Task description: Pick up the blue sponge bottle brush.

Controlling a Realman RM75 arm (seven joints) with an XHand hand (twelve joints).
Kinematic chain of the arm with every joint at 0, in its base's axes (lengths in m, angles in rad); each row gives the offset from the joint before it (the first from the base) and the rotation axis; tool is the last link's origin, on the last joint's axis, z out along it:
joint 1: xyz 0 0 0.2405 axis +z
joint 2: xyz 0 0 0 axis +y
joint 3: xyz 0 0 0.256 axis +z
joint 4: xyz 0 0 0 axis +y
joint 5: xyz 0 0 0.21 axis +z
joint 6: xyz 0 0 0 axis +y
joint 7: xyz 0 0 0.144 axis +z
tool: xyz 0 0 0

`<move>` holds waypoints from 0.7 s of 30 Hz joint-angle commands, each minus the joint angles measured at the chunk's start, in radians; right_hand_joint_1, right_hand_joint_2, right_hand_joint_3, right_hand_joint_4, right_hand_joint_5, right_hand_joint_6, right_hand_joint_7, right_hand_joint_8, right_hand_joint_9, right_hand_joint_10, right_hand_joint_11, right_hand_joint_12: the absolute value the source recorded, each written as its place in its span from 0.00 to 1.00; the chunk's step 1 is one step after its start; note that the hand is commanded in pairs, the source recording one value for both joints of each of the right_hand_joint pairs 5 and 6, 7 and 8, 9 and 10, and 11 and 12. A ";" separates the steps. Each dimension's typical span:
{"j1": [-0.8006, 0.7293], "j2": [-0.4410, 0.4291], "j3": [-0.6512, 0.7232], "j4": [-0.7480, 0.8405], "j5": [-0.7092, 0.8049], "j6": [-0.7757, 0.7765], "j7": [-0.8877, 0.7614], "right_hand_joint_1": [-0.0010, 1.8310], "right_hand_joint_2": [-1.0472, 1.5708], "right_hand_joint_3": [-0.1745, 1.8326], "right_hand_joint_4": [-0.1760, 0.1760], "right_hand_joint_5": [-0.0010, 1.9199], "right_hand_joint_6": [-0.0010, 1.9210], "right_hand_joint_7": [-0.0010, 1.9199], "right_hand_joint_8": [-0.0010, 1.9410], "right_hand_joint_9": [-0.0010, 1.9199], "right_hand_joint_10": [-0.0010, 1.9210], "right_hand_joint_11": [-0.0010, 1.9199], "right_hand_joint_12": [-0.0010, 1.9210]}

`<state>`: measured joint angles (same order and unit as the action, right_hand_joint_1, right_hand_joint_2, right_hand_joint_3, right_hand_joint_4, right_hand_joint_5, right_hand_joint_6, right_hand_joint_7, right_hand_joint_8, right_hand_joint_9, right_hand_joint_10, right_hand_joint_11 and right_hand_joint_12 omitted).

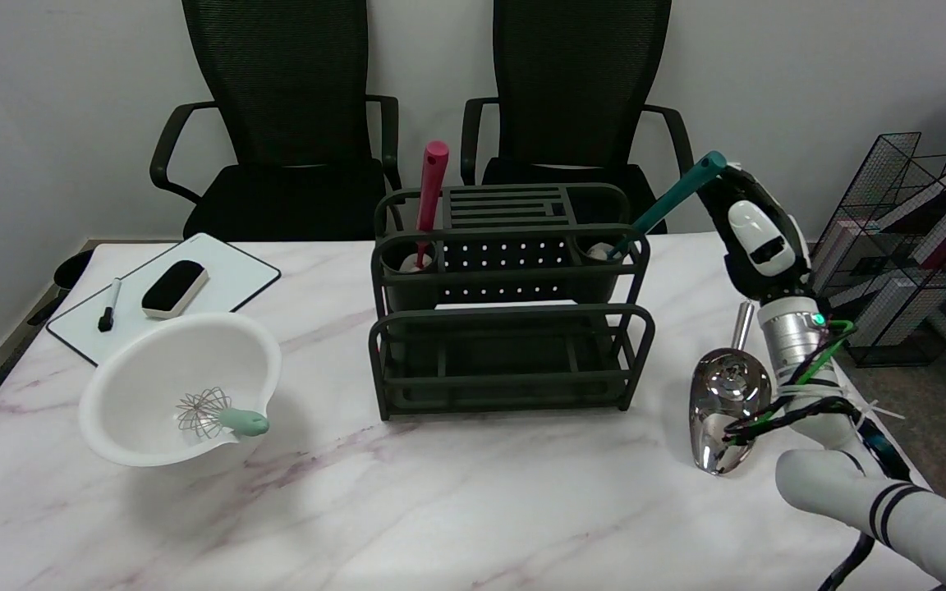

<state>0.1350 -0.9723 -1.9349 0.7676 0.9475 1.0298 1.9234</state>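
in the head view we see a dark green plastic rack (514,328) standing in the middle of the white marble table (440,509). the blue sponge bottle brush (670,197) sits in the round cup at the right end of the rack, with its sponge head down in the cup and its long teal handle leaning up and to the right. the white and black robot hand (756,234) is up at the top end of that handle, touching it or very near it. we cannot tell if the fingers are closed around the handle or only beside it.

we think the brush is light. its handle looks stiff and thin, so it could slip or twist. the sponge end is soft and squashy, so the top of the handle is the best place to hold, then lift up along the lean.

a pink brush (430,197) stands in the left cup. a shiny metal scoop (727,406) lies near the arm. a white bowl (153,369) holds a small whisk (218,414).
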 commanded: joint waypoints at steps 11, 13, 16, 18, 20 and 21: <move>0.105 0.002 -0.059 -0.002 -0.060 0.005 0.007 0.61 0.37 0.58 0.50 0.32 0.32 0.34 0.34 0.28 0.28 0.14 0.14; 0.095 0.002 -0.058 0.007 -0.061 0.020 0.007 0.61 0.37 0.61 0.50 0.32 0.32 0.34 0.34 0.28 0.28 0.14 0.14; 0.092 0.000 -0.066 0.025 -0.061 0.027 0.007 0.61 0.36 0.63 0.50 0.32 0.32 0.34 0.34 0.28 0.28 0.13 0.13; 0.097 0.000 -0.073 0.036 -0.070 0.025 0.007 0.61 0.36 0.63 0.50 0.32 0.32 0.34 0.34 0.28 0.28 0.13 0.13; 0.100 -0.001 -0.073 0.043 -0.085 0.023 0.007 0.61 0.36 0.63 0.50 0.32 0.32 0.34 0.33 0.28 0.28 0.13 0.13; 0.101 -0.002 -0.073 0.046 -0.090 0.024 0.007 0.61 0.36 0.63 0.50 0.32 0.32 0.34 0.33 0.28 0.28 0.13 0.13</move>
<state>0.2241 -0.9711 -1.9895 0.7708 0.9041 1.0284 1.9297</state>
